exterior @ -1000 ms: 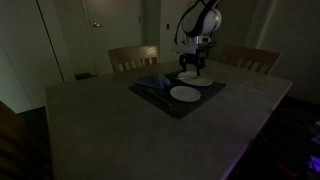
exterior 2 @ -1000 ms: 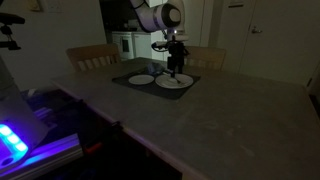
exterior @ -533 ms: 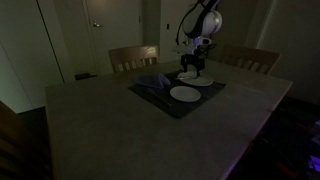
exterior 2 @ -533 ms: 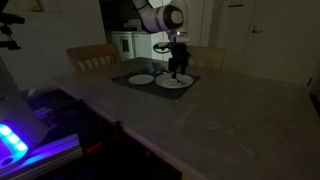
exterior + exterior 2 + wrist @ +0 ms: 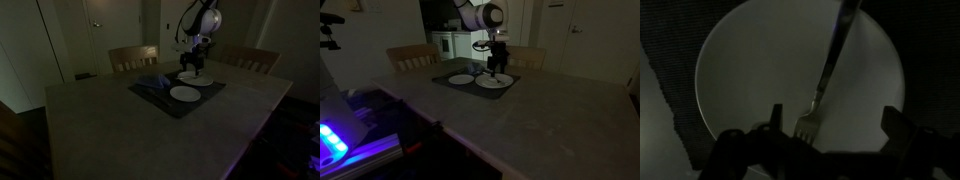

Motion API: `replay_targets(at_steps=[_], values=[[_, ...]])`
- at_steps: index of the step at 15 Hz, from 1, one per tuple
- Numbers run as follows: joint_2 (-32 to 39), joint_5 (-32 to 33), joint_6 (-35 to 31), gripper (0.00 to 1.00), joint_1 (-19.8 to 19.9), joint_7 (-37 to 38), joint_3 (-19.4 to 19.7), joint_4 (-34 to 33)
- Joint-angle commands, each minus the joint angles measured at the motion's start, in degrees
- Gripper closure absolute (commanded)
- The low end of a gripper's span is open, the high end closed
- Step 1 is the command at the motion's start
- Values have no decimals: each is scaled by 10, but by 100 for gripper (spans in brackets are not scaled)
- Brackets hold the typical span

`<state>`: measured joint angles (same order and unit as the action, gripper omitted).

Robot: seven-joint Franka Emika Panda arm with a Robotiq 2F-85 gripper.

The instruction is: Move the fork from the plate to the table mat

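Note:
A metal fork (image 5: 828, 70) lies on a white plate (image 5: 740, 70), its tines toward the bottom of the wrist view and its handle running to the top edge. My gripper (image 5: 835, 125) hangs above the plate with its jaws wide apart, the tines between the fingers nearer the left one; it holds nothing. In both exterior views the gripper (image 5: 197, 66) (image 5: 496, 66) hovers over the far plate (image 5: 193, 76) (image 5: 496, 82) on a dark table mat (image 5: 150, 97) (image 5: 444, 78). The fork is only faintly visible there.
A second white plate (image 5: 185, 94) (image 5: 461, 79) lies on the same mat, with a crumpled dark cloth (image 5: 150, 83) at the mat's end. Wooden chairs (image 5: 133, 57) (image 5: 250, 58) stand behind the table (image 5: 120, 130). The room is dim.

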<state>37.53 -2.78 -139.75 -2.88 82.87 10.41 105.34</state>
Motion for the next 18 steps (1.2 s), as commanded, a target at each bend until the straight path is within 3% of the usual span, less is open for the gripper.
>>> replay_targets(at_steps=[1,16,17,18], values=[[7,-5,-11,0,-4,5,-3,3],[-12,-19,-87,0,-8,116,-1,71],[-13,-20,-90,25,-8,118,-1,74],[-15,-20,-93,26,-9,119,0,78]])
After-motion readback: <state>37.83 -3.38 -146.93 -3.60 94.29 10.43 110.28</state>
